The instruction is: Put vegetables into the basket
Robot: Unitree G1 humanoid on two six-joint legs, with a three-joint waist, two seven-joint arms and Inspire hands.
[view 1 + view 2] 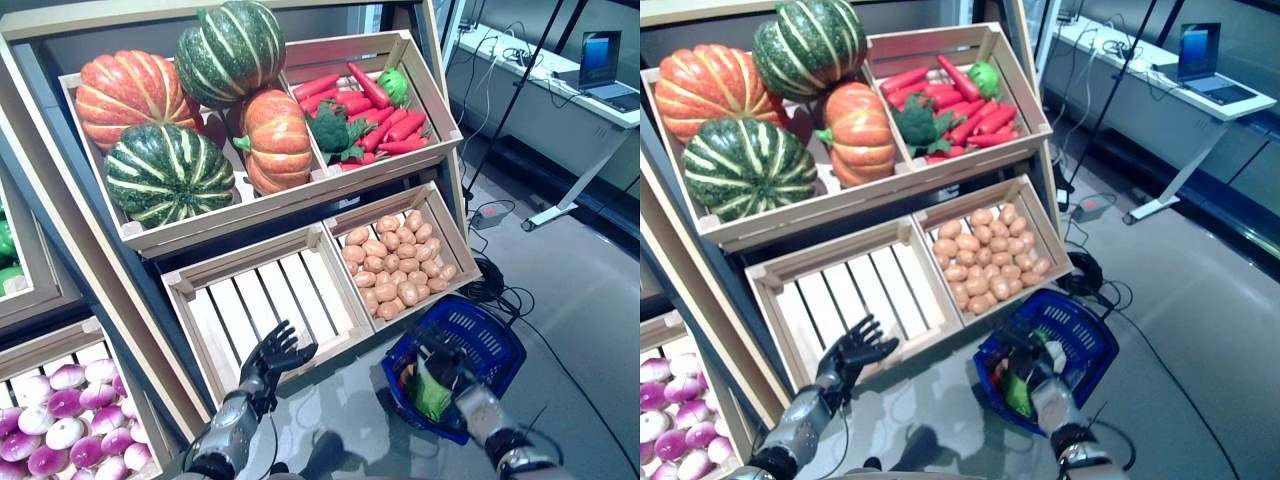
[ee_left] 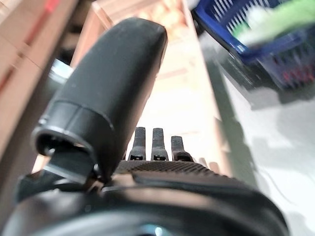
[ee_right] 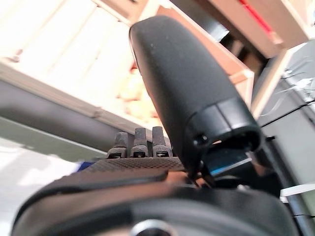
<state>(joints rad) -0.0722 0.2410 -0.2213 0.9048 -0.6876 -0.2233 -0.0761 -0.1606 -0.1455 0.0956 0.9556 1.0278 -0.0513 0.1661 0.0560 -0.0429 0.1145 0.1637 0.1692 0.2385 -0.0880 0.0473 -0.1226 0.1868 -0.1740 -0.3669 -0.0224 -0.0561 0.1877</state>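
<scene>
The blue plastic basket (image 1: 490, 340) stands on the floor to the right of the stand. My right hand (image 1: 440, 362) is over the basket's near side with its fingers straight. A green vegetable with a pale end (image 1: 430, 393) lies in the basket just under and beside this hand; it also shows in the left wrist view (image 2: 278, 19). My left hand (image 1: 270, 357) is open with fingers spread at the front edge of the empty slatted crate (image 1: 262, 300), holding nothing.
The wooden stand (image 1: 300, 195) with sloping crates rises ahead and to the left. A crate of small brown round vegetables (image 1: 395, 262) sits just behind the basket. Cables (image 1: 495, 280) lie on the floor behind the basket. A desk (image 1: 560, 90) stands at the far right.
</scene>
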